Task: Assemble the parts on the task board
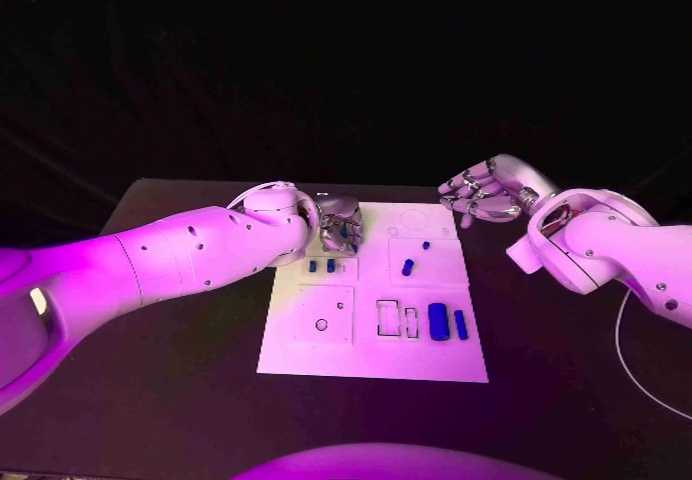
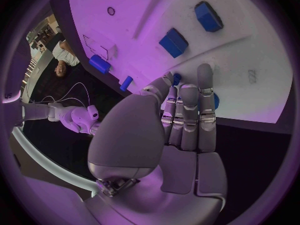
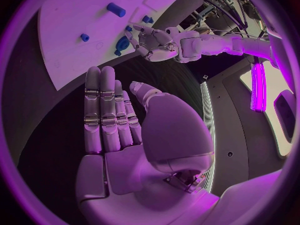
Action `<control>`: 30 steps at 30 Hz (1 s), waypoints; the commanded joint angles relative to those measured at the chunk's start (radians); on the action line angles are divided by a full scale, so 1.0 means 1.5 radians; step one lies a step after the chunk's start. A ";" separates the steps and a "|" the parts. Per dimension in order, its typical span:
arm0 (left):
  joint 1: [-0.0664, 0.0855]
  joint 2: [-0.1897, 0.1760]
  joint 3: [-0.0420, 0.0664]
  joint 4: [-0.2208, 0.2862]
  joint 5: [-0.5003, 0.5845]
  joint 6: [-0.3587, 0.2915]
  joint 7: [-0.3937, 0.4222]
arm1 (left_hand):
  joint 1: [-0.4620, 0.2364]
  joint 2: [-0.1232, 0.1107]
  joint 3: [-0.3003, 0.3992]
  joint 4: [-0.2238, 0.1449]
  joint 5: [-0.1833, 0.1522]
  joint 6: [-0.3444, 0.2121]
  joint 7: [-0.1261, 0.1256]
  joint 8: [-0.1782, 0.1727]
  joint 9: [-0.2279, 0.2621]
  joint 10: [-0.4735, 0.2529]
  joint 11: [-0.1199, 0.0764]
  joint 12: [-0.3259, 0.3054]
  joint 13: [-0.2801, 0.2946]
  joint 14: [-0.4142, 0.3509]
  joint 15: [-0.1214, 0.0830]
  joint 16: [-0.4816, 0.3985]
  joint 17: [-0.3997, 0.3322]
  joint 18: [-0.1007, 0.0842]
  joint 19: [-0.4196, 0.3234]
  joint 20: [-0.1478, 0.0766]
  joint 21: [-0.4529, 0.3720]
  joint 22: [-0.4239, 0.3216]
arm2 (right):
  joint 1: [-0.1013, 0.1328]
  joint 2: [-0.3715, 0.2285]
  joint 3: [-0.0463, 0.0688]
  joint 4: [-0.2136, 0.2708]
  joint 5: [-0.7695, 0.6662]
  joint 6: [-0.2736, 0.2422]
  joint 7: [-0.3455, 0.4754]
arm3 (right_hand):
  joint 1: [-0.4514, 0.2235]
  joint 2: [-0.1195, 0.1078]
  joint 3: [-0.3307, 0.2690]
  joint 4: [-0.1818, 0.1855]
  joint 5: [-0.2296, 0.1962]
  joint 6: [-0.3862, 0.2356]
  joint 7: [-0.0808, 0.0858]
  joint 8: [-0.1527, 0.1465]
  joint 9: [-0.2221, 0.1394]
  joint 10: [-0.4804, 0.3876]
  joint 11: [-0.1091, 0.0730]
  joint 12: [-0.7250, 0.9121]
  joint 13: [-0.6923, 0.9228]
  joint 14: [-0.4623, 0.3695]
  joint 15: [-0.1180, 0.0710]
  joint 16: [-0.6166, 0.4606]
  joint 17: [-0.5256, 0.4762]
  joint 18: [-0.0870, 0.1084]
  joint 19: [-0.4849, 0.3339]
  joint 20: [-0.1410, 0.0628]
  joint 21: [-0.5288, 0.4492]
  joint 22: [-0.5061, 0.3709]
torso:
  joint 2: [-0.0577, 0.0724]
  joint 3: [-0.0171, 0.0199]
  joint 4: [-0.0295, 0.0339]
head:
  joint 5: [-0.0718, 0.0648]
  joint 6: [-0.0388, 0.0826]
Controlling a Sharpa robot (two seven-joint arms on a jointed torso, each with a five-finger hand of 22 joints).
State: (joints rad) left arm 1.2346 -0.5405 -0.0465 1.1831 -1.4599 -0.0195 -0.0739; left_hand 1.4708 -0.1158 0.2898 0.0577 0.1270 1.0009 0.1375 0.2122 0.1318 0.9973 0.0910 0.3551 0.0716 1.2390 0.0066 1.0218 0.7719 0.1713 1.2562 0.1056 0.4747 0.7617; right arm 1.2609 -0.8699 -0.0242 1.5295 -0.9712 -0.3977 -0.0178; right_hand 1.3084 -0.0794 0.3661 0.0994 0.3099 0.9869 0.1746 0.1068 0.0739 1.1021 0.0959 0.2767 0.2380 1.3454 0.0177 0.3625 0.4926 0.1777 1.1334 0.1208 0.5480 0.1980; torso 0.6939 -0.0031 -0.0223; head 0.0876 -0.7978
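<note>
Left hand (image 2: 181, 130) fingers straight, empty, over task board (image 2: 250, 70).

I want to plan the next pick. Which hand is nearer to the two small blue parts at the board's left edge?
Left. The left hand hovers over the task board just above the two small blue parts. The right hand is off the board's far right corner, open.

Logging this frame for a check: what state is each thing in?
Left robot hand: open, over the board's far left edge, holding nothing.
Right robot hand: open, off the board's far right corner.
Board: flat on table.
Blue parts: lying on board, ungripped.
</note>
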 commanded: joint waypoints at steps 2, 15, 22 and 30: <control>0.000 0.003 0.000 -0.001 -0.009 0.020 -0.008 | -0.005 0.001 0.006 -0.002 -0.004 0.008 0.001 -0.005 -0.002 0.010 -0.002 -0.006 -0.002 0.014 0.000 0.018 0.018 0.007 0.010 0.000 0.006 0.004 | -0.001 0.002 0.000 -0.001 0.009 0.005 0.008 | -0.001 -0.003 0.005 -0.002 -0.001 -0.003 0.003 -0.004 -0.001 0.003 0.002 -0.008 -0.010 0.005 0.002 -0.011 -0.002 0.003 0.006 0.000 -0.007 -0.004 | 0.000 -0.0005 0.0002 | 0.000 -0.002; -0.004 0.014 0.001 -0.013 -0.013 0.011 -0.012 | -0.002 0.008 0.030 -0.015 -0.004 0.025 0.000 -0.013 -0.007 0.038 -0.007 -0.013 -0.002 0.060 -0.006 0.090 0.100 0.003 0.034 -0.005 0.045 0.037 | -0.001 0.003 0.000 0.000 0.011 0.008 0.010 | -0.002 -0.003 0.006 -0.003 -0.001 -0.004 0.004 -0.005 -0.001 0.004 0.003 -0.011 -0.020 0.007 0.003 -0.019 -0.003 0.003 0.008 0.000 -0.013 -0.008 | 0.000 -0.0006 -0.0005 | 0.000 -0.003; -0.005 0.021 0.001 -0.023 -0.014 0.013 -0.011 | -0.008 0.007 0.049 -0.024 -0.005 0.032 -0.001 -0.021 -0.009 0.048 -0.009 -0.022 -0.002 0.087 -0.007 0.139 0.156 -0.009 0.060 -0.008 0.127 0.102 | -0.001 0.002 0.000 0.001 0.011 0.010 0.010 | -0.002 -0.003 0.007 -0.004 -0.001 -0.004 0.004 -0.005 -0.001 0.005 0.004 -0.012 -0.022 0.008 0.003 -0.022 -0.003 0.003 0.009 0.001 -0.015 -0.009 | 0.001 -0.0001 -0.0002 | -0.001 -0.005; -0.007 0.026 0.000 -0.030 -0.014 0.019 -0.016 | -0.019 0.004 0.067 -0.034 -0.006 0.039 -0.002 -0.029 -0.012 0.061 -0.011 -0.030 -0.001 0.120 -0.008 0.198 0.227 -0.027 0.093 -0.010 0.248 0.195 | -0.001 0.003 0.000 0.001 0.012 0.014 0.010 | -0.002 -0.003 0.007 -0.004 -0.001 -0.004 0.004 -0.005 -0.001 0.005 0.004 -0.012 -0.022 0.008 0.003 -0.022 -0.003 0.003 0.009 0.001 -0.015 -0.009 | 0.000 -0.0002 -0.0001 | 0.000 -0.008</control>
State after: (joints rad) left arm 1.2285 -0.5049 -0.0438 1.1394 -1.4737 -0.0105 -0.0900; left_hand 1.4509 -0.1094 0.3855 0.0067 0.1234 1.0507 0.1339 0.1725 0.1148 1.0796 0.0733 0.3167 0.0706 1.4121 -0.0050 1.3161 1.1082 0.1395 1.3920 0.0912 0.8404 1.0495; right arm 1.2602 -0.8669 -0.0242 1.5298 -0.9538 -0.3916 -0.0126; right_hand 1.3085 -0.0793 0.3716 0.0939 0.3098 0.9837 0.1773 0.1030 0.0730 1.1055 0.0995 0.2630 0.2056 1.3487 0.0212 0.3360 0.4889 0.1776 1.1412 0.1218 0.5292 0.1853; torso 0.6943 -0.0034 -0.0222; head 0.0867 -0.8088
